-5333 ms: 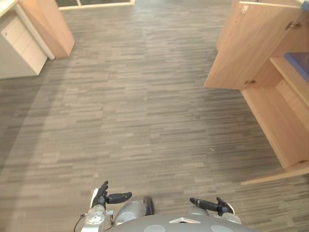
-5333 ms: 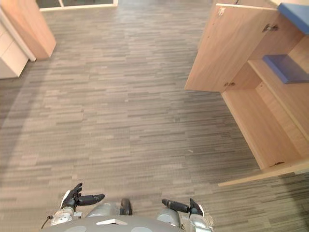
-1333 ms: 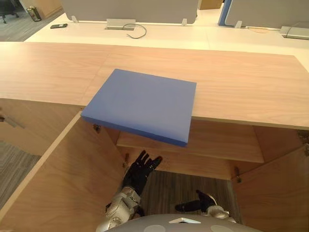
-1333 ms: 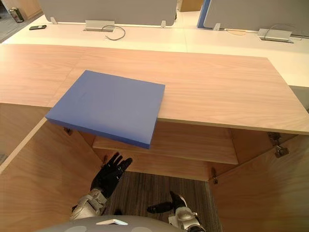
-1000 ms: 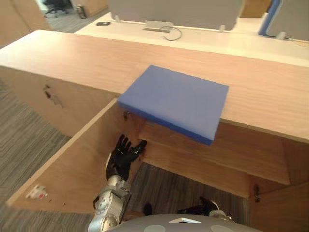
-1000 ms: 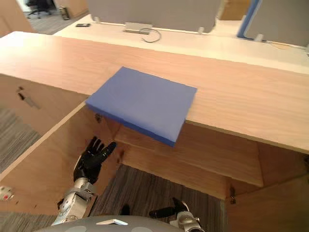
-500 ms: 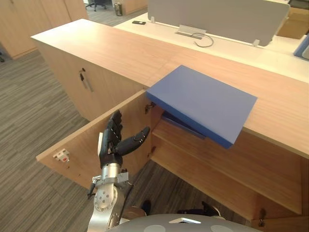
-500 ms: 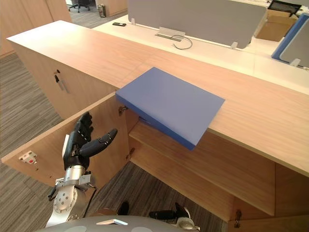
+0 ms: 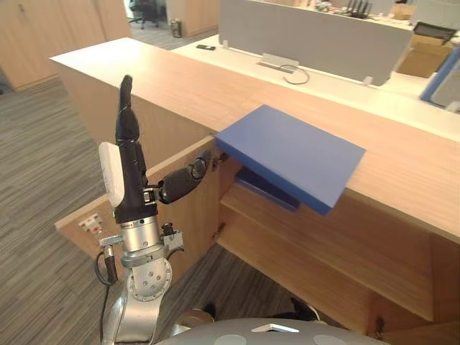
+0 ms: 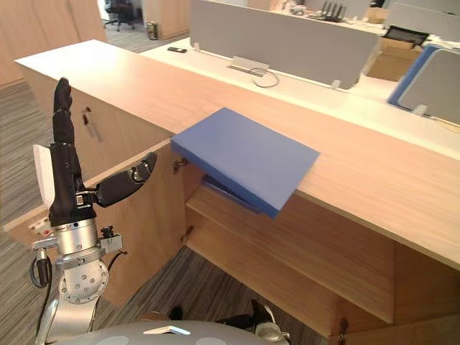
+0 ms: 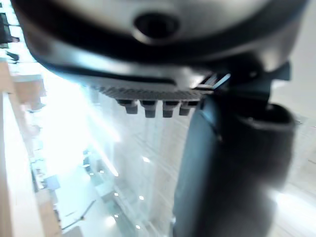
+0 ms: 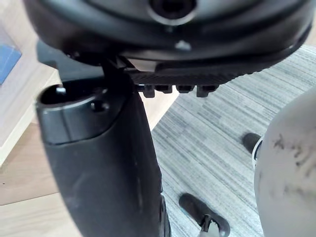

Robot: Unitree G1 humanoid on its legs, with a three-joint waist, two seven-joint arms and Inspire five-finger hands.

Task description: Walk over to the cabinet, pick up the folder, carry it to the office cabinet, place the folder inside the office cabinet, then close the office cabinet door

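Folder (image 9: pixel 291 154) lies flat on the wooden surface (image 9: pixel 144 79) that tops the cabinet (image 9: pixel 323 244), one corner overhanging the front edge above the open compartment; neither robot hand touches it. Left robot hand (image 9: pixel 131 176) is raised upright in front of the open door (image 9: pixel 192 215), fingers straight and together, thumb held out towards the folder, nothing held. A second blue item (image 9: pixel 266 188) sits on the inner shelf (image 9: pixel 309 251), directly beneath the overhang (partly hidden by the folder). Right robot hand (image 12: pixel 98 158) hangs low over the carpet; whether it is apart or together cannot be told.
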